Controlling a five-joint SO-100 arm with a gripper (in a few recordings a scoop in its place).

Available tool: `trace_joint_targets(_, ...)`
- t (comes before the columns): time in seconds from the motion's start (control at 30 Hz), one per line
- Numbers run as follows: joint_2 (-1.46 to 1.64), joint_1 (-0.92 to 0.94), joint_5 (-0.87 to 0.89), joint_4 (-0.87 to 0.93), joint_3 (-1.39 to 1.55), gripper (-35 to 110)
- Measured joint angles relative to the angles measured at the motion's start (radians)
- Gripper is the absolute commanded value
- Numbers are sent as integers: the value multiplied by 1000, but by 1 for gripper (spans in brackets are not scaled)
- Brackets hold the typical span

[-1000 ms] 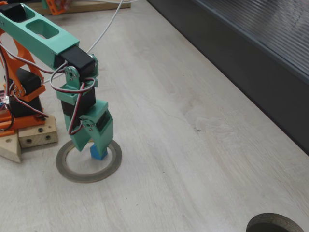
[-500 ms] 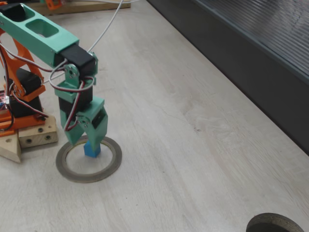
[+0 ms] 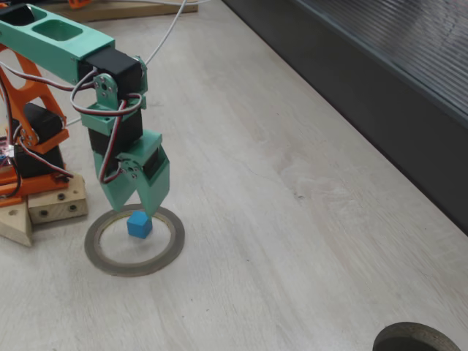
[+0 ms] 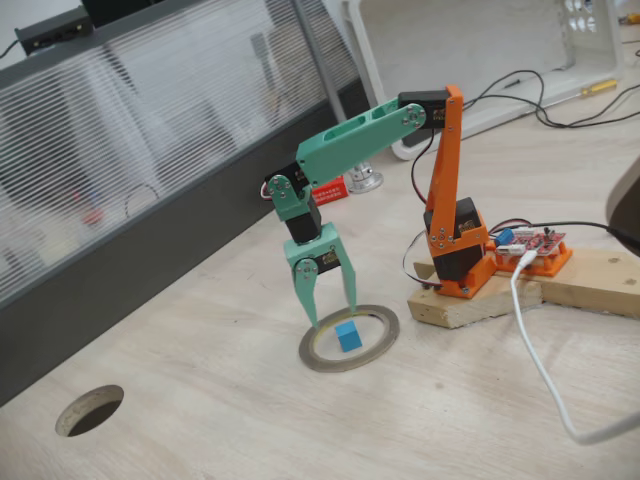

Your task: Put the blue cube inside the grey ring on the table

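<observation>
The blue cube lies flat on the table inside the grey ring, near its centre, clear of the rim. My green gripper hangs open just above the cube, pointing down. Its fingertips are close to the cube's top but do not grip it. Nothing is held.
The arm's orange base on wooden blocks stands close beside the ring. A dark ribbed panel bounds the table. A dark round ring or hole lies farther off. A white cable trails over the table.
The gripper, open around the cube inside the ring a second ago, has risen a little. The cube now rests free in the ring.
</observation>
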Motion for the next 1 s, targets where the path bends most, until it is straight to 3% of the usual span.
trace_joint_targets(0.27,0,0,3,140,-2,38)
trace_joint_targets(0.87,0,0,3,147,-2,38)
trace_joint_targets(1.0,0,0,3,147,-2,31)
